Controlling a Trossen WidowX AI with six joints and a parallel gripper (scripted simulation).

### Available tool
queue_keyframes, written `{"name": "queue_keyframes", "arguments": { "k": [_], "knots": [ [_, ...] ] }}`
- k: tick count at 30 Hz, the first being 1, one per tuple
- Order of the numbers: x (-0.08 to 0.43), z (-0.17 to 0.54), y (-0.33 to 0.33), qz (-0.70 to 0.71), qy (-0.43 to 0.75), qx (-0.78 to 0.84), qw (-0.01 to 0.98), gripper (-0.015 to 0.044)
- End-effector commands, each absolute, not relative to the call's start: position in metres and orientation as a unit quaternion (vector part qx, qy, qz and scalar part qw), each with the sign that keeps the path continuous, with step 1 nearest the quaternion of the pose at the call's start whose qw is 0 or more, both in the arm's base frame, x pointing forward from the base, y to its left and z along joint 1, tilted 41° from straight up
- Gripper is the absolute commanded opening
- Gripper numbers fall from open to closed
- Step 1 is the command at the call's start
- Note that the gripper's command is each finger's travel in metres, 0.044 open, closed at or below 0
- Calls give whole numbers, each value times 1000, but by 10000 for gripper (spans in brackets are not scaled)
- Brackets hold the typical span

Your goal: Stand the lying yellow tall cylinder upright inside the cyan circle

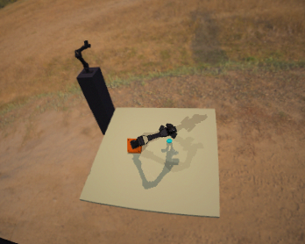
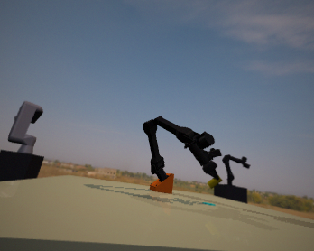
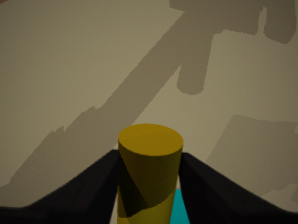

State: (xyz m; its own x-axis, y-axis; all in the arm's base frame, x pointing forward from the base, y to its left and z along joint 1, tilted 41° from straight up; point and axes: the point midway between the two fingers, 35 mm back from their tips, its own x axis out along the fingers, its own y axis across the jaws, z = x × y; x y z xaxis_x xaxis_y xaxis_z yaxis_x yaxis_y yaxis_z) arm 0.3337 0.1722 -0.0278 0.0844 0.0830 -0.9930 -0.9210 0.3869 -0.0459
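Observation:
My gripper (image 3: pixel 149 159) (image 2: pixel 212 178) (image 1: pixel 170 133) is shut on the yellow tall cylinder (image 3: pixel 149 160) (image 2: pixel 214 182). In the wrist view the cylinder stands between the two black fingers with its round end facing the camera. A piece of the cyan circle (image 3: pixel 180 210) shows just behind and to the right of the cylinder's lower part. In the exterior view the cylinder hangs a little above the mat, near the thin cyan circle (image 2: pixel 208 204). In the top view the cyan circle (image 1: pixel 169 141) lies just below the gripper; the cylinder is hidden there.
The arm's orange base (image 1: pixel 134 146) (image 2: pixel 162 184) sits on the beige mat (image 1: pixel 122 184) (image 2: pixel 80 212). A tall black pillar (image 1: pixel 95 98) with a small arm on top stands at the mat's far left corner. A grey robot on a black block (image 2: pixel 17 164) stands at the left.

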Motion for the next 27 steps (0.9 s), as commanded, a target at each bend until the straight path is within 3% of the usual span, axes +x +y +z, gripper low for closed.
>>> {"name": "queue_keyframes", "arguments": {
  "k": [1,27],
  "knots": [
    [332,-28,171,409,538,-378,633,105],
    [333,-22,168,453,464,-350,676,105]
  ]
}}
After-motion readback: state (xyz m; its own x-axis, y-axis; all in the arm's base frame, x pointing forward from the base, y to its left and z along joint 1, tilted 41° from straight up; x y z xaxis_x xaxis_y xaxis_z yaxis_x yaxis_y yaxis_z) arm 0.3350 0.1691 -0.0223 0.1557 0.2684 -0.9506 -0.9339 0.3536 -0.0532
